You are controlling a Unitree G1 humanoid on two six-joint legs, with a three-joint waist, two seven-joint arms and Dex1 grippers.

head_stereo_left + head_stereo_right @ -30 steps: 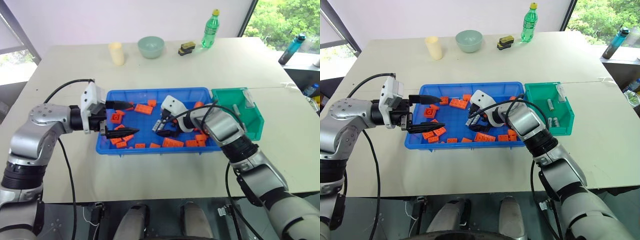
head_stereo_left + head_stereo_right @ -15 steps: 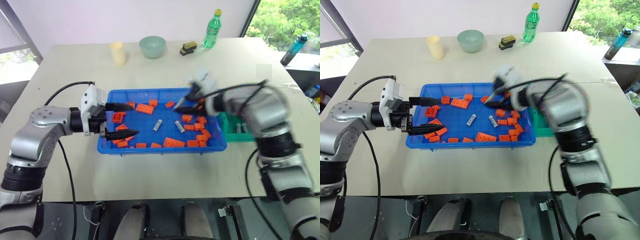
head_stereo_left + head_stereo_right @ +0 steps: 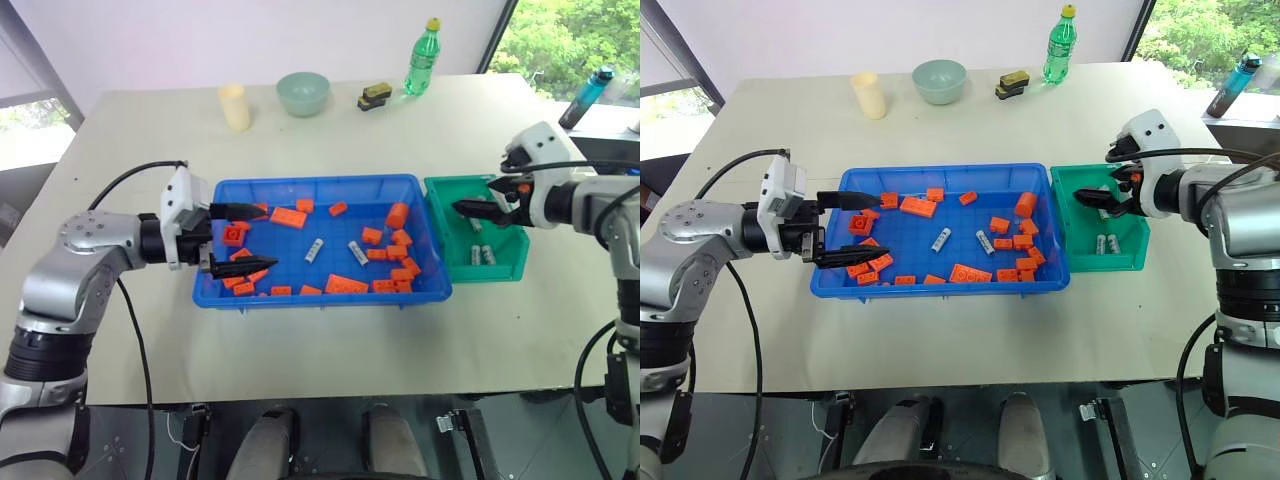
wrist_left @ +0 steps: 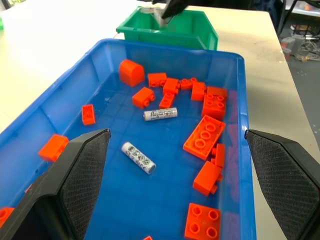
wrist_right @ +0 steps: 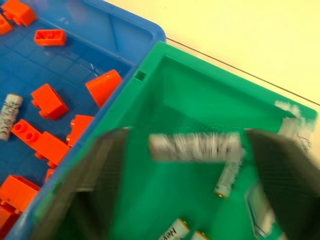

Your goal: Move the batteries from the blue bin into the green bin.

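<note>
The right claw (image 3: 1110, 196) hangs over the green bin (image 3: 1132, 258), its two black fingers spread wide. In the right wrist view a blurred battery (image 5: 196, 146) shows between the fingers, above the bin floor; whether either finger touches it cannot be told. Several more batteries (image 3: 1106, 243) lie on the bin's floor, toward its near side.

The left claw (image 3: 240, 238) points right over the left end of the blue bin (image 3: 322, 297), fingers spread, one above the other, holding nothing. Orange bricks (image 3: 240, 283) lie just below and beside its lower finger.

The green bin stands just right of the blue bin, the two walls close together or touching. In the middle of the blue bin lie two batteries, one (image 3: 314, 250) left of the other (image 3: 357, 252), both flat and apart from each other. More orange bricks are scattered around them, most thickly toward the right end.

At the far side of the tabletop (image 3: 330, 350) stand a pale cup (image 3: 234, 106), a pale green bowl (image 3: 302, 92), a small dark and yellow object (image 3: 373, 96) and a green bottle (image 3: 421, 58).
</note>
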